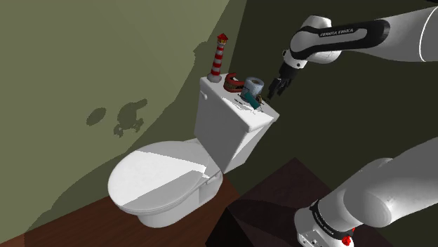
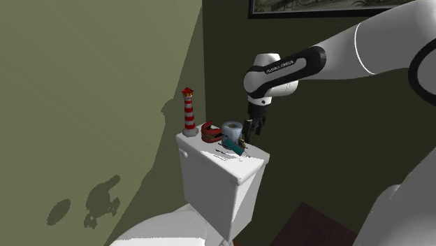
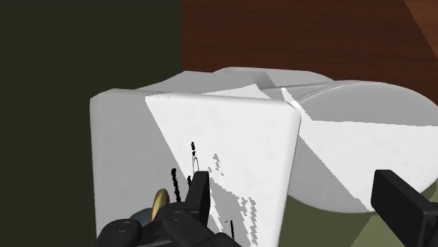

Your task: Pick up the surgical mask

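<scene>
The surgical mask (image 1: 254, 85) looks like a pale blue and white rolled bundle on the white toilet tank lid (image 1: 242, 116). In the second exterior view the mask (image 2: 232, 130) lies between a red object and my gripper. My black gripper (image 1: 275, 88) hangs just beside the mask, toward the shoulder view's right, a little above the lid's end. The gripper (image 2: 253, 127) points down at the lid. In the wrist view the gripper (image 3: 295, 188) is open, its fingers (image 3: 200, 189) wide apart over the tank lid (image 3: 231, 140) and holding nothing.
On the tank also stand a red-and-white lighthouse figurine (image 1: 220, 55), a red object (image 1: 232, 83) and a teal tool with a gold end (image 1: 248, 102), which lies close to the gripper. The toilet's shut seat lid (image 1: 158, 182) is below. An olive wall stands behind.
</scene>
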Robot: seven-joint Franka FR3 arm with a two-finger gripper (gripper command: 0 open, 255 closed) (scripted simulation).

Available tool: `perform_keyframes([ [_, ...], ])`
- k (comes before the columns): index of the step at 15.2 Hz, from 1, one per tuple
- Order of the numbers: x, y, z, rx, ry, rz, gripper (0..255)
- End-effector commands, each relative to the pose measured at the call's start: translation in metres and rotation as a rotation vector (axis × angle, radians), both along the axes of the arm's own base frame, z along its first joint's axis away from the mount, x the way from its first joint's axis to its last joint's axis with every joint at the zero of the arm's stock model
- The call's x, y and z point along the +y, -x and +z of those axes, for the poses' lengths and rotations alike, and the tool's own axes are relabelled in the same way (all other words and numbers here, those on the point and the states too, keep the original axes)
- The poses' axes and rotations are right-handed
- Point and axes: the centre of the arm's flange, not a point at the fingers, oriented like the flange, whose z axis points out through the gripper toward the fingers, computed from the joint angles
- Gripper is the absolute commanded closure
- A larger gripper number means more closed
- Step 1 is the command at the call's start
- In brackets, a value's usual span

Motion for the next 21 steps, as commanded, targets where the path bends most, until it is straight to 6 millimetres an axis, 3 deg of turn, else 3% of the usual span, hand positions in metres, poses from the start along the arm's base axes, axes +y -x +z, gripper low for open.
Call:
perform_keyframes([
  [1,-0.018,-0.015,-0.019,0.000,-0.002,0.014,0],
  [8,-0.064,-0.073,-0.077,0.003,-0.012,0.057,0],
  [16,-0.065,-0.073,-0.118,0.003,-0.013,0.058,0],
  [18,-0.065,-0.073,-0.118,0.003,-0.013,0.058,0],
  [19,-0.065,-0.073,-0.118,0.003,-0.012,0.058,255],
  [21,-0.065,-0.074,-0.118,0.003,-0.012,0.058,255],
])
